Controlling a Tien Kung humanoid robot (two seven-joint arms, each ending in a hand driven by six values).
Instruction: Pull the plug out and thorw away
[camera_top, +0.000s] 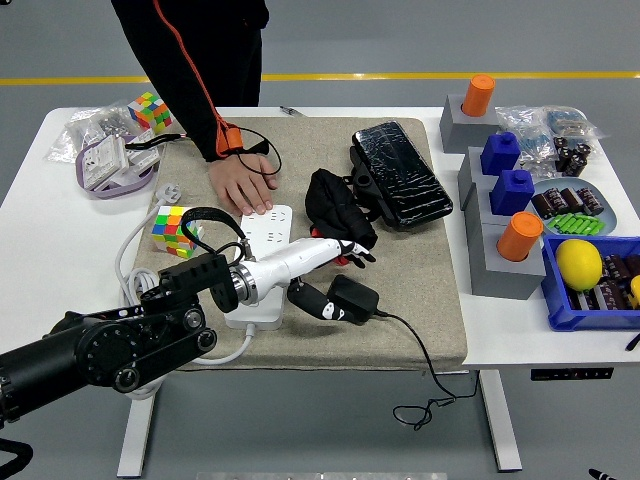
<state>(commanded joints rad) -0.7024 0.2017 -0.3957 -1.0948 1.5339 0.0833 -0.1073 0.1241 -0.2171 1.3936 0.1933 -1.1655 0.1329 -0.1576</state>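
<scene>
Left hand: I see my left hand (335, 265) reaching in from the lower left over the beige mat (420, 300); its fingers are spread and hold nothing, poised just above the plug.
Plug: the black plug adapter (352, 299) lies loose on the mat, just right of the white power strip (262, 270) and apart from its sockets.
Cable: the plug's black cable (425, 350) runs right across the mat, drops over the worktop's near edge and hangs in a loop below.
Power strip: it lies lengthwise on the mat, partly under my forearm.
Person: someone stands at the far side; one hand (243, 186) presses flat on the mat at the strip's far end.
Right arm: I cannot see it in this view.
Nearby: a black pouch (335, 203) sits just behind my fingers, and a Rubik's cube (172, 230) rests left of the strip.
Right side of worktop: a blue bin (590, 300) holds a lemon (578, 263).
</scene>
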